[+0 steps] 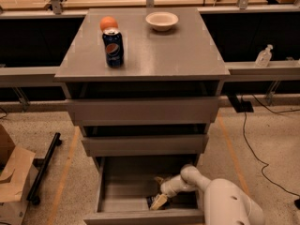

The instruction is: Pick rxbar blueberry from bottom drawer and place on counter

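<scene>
1. The hand (158, 201) reaches down into the bottom drawer (122, 191); it is spread, not pinching.
2. The rxbar blueberry (151, 201) lies near the drawer's front wall, touching the hand's tip at its 9 o'clock; its long axis is hidden.

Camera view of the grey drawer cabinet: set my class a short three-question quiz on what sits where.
1. True or false: the rxbar lies on the counter.
2. Which set stands on the counter? A) can, orange, bowl. B) two cans, plate. C) bottle, cup.
3. Fill in: the gripper reaches into the ____ drawer, at the rxbar.
Key: 1 false; 2 A; 3 bottom.
</scene>
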Motion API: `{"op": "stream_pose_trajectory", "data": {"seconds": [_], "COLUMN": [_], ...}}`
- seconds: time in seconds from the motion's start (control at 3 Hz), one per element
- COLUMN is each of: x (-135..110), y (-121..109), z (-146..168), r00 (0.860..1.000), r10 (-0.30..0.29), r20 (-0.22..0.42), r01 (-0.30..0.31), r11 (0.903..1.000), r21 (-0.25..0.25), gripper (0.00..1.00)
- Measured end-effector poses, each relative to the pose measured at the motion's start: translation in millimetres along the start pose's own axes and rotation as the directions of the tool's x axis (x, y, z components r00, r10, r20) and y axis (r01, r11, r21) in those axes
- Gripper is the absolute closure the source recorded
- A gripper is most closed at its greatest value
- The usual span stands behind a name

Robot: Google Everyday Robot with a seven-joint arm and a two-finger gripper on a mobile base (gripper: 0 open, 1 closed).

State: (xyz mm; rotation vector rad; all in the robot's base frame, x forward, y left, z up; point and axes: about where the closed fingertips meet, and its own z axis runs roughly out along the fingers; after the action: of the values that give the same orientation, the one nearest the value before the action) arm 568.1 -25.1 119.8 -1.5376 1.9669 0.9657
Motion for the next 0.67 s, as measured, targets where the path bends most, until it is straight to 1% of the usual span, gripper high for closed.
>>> {"op": "stream_pose_trajectory", "data": {"seconds": [0.33, 0.67], "x": [9.7, 17.5], "y": [0.0, -6.0], "z": [1.5, 5.8], "r00": [0.996, 0.984], "r10": [-0.082, -0.16], "r20": [0.046, 0.074], "r01": [0.083, 0.159], "r11": [0.9966, 0.9871], "r21": [-0.004, 0.019], "gripper": [0.0, 0.0]}}
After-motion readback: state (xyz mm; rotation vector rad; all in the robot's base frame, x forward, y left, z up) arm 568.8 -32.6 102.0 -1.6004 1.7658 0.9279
